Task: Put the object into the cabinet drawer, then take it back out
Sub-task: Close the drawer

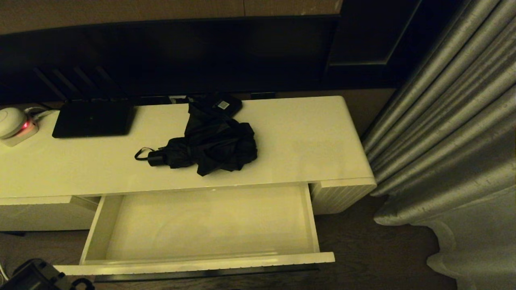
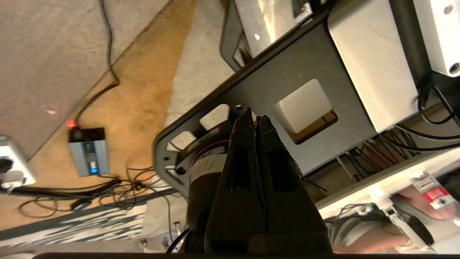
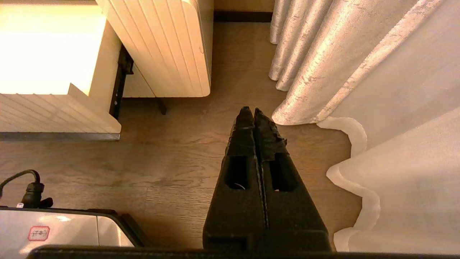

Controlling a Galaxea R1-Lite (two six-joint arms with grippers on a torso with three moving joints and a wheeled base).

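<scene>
Head view | umbrella (image 1: 209,147) on cabinet top (image 1: 314,141) | left tool (image 2: 254,118) well apart

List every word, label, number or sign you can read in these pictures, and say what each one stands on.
None can be read.
White label on the small black box behind the umbrella: too small to read.
Red-outlined sticker on the robot's white base cover: marks blurred, unreadable.
Red and white tag by a person's hand, in the left wrist view: print too small to read.
</scene>
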